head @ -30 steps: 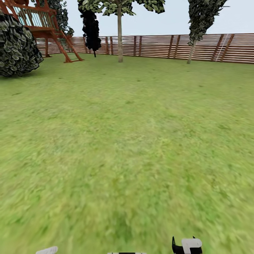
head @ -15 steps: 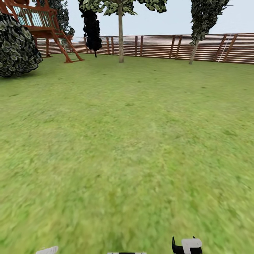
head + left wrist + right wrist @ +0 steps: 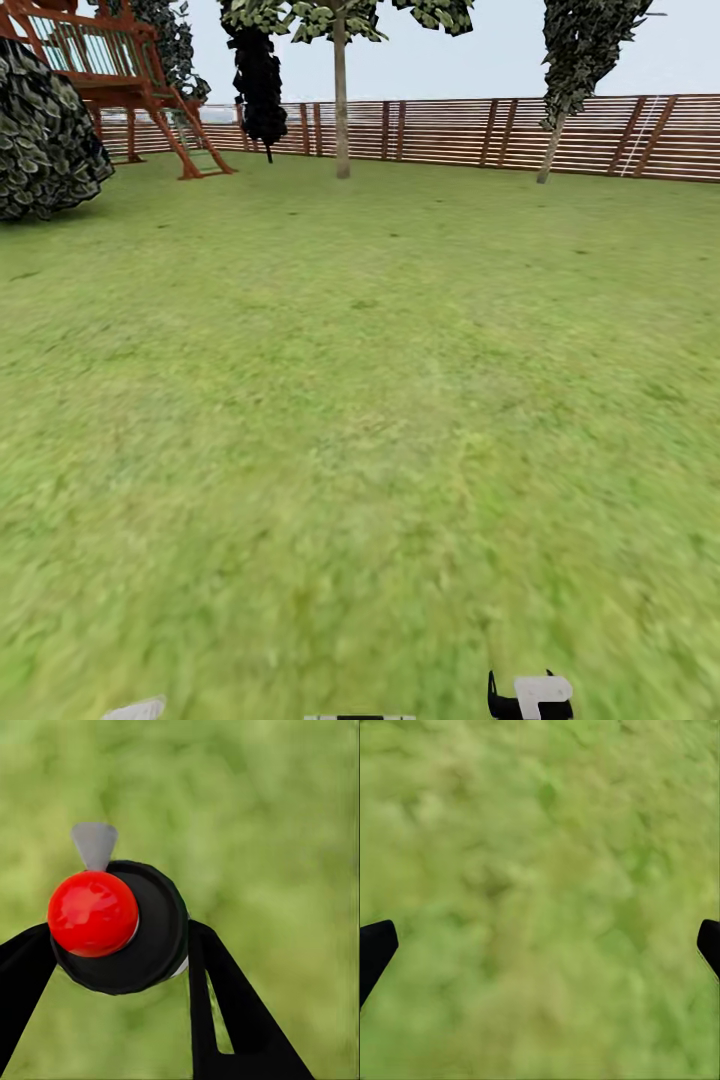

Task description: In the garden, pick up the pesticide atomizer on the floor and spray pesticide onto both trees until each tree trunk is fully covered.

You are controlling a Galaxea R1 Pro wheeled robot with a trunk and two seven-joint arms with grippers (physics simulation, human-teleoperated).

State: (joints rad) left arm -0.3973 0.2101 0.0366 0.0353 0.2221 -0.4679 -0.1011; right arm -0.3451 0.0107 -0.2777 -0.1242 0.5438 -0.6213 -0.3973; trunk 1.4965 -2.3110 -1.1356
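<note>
Lawn (image 3: 360, 400) ahead; left gripper (image 3: 112, 945) clamps atomizer (image 3: 120, 926); right gripper (image 3: 540, 945) spread.

Between my left gripper's (image 3: 120, 945) black fingers sits the atomizer (image 3: 124, 926), black with a glossy red cap and grey nozzle. Beyond my hands: mottled green grass (image 3: 360, 400), brown slatted fence (image 3: 450, 130), pale trunk (image 3: 342, 100).

Across the lawn (image 3: 380, 380), a tree trunk (image 3: 342, 110) stands at 12 o'clock before the fence (image 3: 450, 130), another tree (image 3: 555, 140) at 1 o'clock, the play frame (image 3: 130, 80) and bush (image 3: 45, 130) at 11.
</note>
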